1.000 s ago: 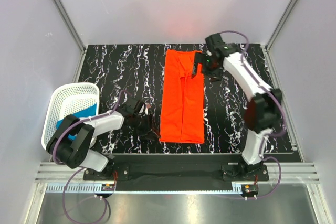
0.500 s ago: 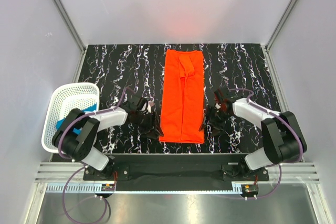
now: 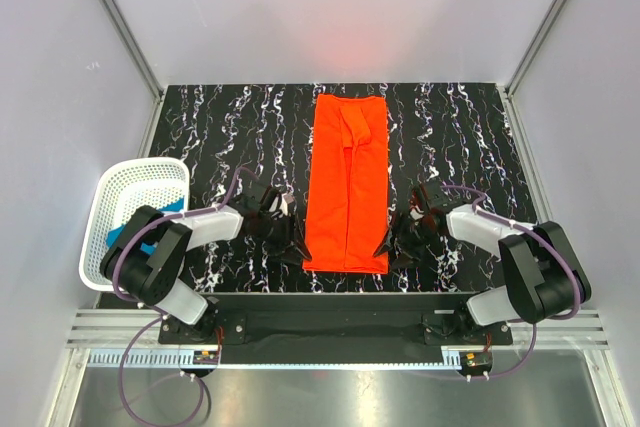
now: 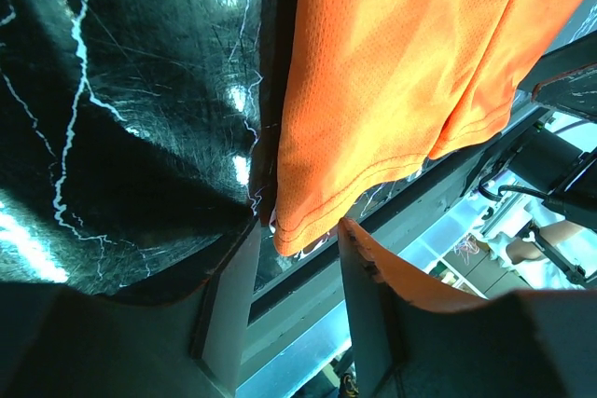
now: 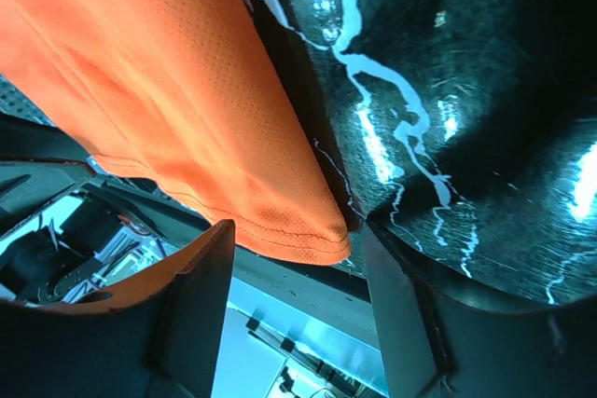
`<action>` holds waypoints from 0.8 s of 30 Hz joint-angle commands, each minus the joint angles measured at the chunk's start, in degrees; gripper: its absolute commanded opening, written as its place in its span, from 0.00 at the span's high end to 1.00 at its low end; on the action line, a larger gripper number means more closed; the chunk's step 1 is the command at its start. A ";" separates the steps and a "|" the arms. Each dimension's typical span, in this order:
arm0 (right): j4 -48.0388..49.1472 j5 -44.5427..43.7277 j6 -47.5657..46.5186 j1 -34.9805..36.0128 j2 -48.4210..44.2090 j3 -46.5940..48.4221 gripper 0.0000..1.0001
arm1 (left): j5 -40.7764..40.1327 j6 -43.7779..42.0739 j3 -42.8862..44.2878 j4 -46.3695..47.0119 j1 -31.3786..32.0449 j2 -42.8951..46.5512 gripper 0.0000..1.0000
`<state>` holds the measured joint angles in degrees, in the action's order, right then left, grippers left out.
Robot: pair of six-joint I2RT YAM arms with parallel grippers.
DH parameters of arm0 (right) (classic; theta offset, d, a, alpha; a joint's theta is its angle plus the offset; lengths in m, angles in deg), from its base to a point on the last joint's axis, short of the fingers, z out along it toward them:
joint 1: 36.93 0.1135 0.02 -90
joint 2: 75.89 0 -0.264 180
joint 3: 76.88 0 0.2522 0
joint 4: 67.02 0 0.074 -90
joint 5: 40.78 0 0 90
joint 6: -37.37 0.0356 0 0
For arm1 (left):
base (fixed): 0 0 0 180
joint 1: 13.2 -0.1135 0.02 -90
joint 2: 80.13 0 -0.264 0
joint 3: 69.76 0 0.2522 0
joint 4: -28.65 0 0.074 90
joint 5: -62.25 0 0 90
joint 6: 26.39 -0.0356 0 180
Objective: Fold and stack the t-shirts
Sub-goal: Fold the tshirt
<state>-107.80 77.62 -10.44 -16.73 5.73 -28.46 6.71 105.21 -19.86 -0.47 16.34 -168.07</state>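
change: my right claw (image 3: pixel 392 244) has swung from the shirt's far right edge down to its near right corner; my left claw (image 3: pixel 290 242) stays at the near left corner.
orange shirt (image 3: pixel 348 187): lies on the table (image 3: pixel 220 127) as a long strip, running near to far.
claws: both gape, each straddling a hem corner, nothing pinched yet.
teal shirt (image 3: pixel 119 235): waits in the basket (image 3: pixel 140 179) on the left.
meaning: i judge both near corners are lined up for a fold toward the far end.
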 commanded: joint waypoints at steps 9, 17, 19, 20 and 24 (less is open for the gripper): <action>4.88 -0.45 0.43 1.33 2.31 -2.92 0.42 | -5.01 -1.35 -3.09 0.59 -0.01 -1.35 0.59; 6.37 -0.19 1.22 1.33 3.54 -4.24 0.63 | -4.84 -1.09 -2.74 0.68 -0.10 -1.53 0.67; 6.46 -0.72 1.49 1.33 2.84 -4.77 0.67 | -4.84 -1.09 -2.74 0.59 -0.10 -1.62 0.71; 6.55 -0.80 1.83 1.33 2.23 -4.86 0.73 | -4.84 -1.09 -2.74 0.59 -0.10 -1.53 0.73; 6.55 -1.07 2.72 1.33 0.91 -5.12 0.87 | -4.49 -0.74 -2.48 0.59 -0.01 -1.36 0.80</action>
<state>-101.36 81.05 -8.01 -15.90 7.79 -32.37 6.23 105.52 -21.26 0.84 16.10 -168.38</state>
